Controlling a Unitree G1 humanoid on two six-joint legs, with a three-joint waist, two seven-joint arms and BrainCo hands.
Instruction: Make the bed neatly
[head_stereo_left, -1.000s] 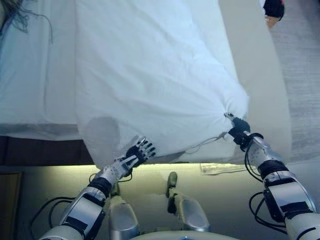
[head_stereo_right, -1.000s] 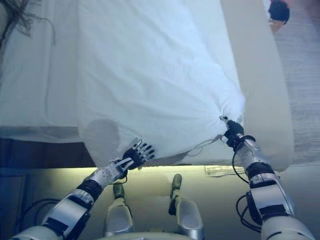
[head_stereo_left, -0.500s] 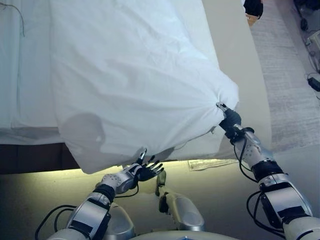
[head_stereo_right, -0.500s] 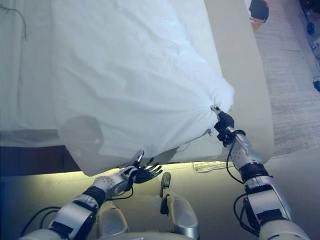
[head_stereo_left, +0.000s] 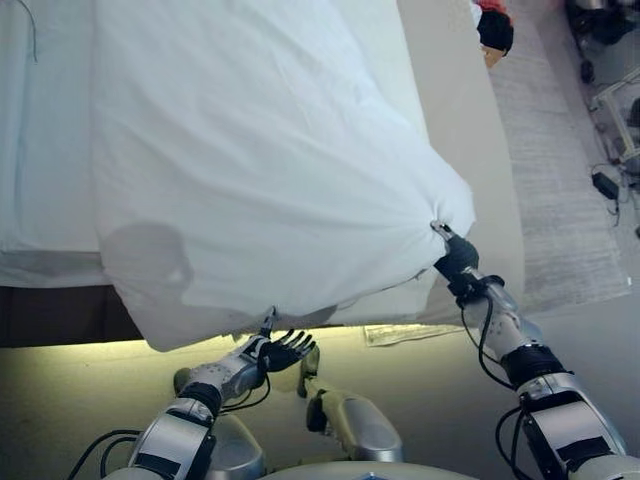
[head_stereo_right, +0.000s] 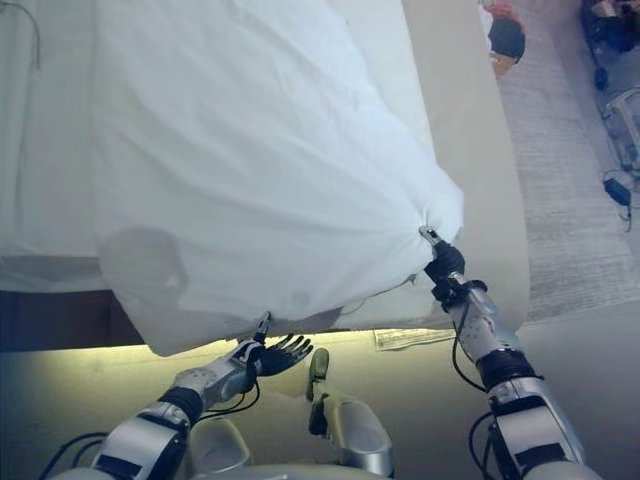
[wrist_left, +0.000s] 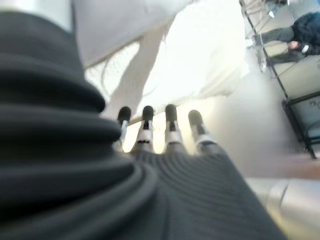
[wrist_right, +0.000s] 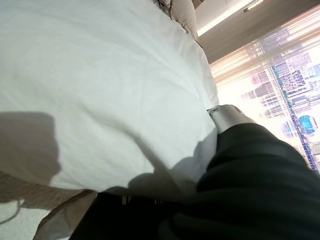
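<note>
My right hand (head_stereo_left: 456, 262) is clenching the white duvet's (head_stereo_left: 260, 160) near right corner; my left hand (head_stereo_left: 283, 351) is hanging released below its near edge.

A small pile of black, red and tan things is seen at the far right, on a pale carpet (head_stereo_left: 560, 200) laid beside the bed. Dark equipment and cables (head_stereo_left: 606, 186) are scattered over the carpet near the right edge. In the left wrist view, a figure in dark clothes (wrist_left: 300, 35) is seen beside a dark metal frame (wrist_left: 300, 125).
</note>
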